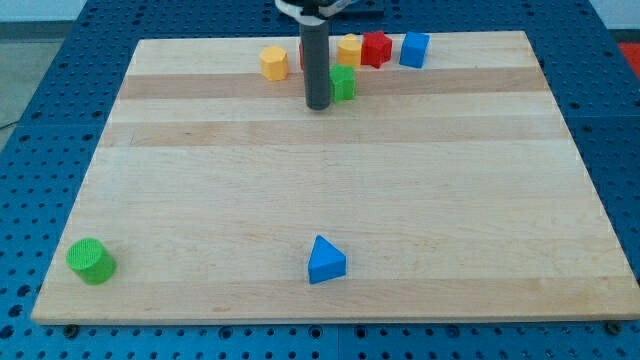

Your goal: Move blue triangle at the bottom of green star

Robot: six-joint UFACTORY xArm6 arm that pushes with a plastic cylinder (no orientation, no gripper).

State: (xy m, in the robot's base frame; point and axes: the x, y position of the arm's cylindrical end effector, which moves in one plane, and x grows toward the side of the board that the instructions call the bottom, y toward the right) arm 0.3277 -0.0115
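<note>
The blue triangle (325, 260) lies near the view's bottom edge of the wooden board, about mid-width. The green star (343, 83) sits near the view's top, partly hidden by the dark rod. My tip (319, 105) rests on the board right at the star's left side, touching or nearly touching it. The tip is far above the blue triangle in the view, roughly in line with it.
A yellow block (273, 62) sits left of the rod. A second yellow block (349, 49), a red block (376, 48) and a blue block (414, 49) line the top edge. A green cylinder (91, 260) sits at the bottom left corner. The board (200, 190) lies on a blue pegboard.
</note>
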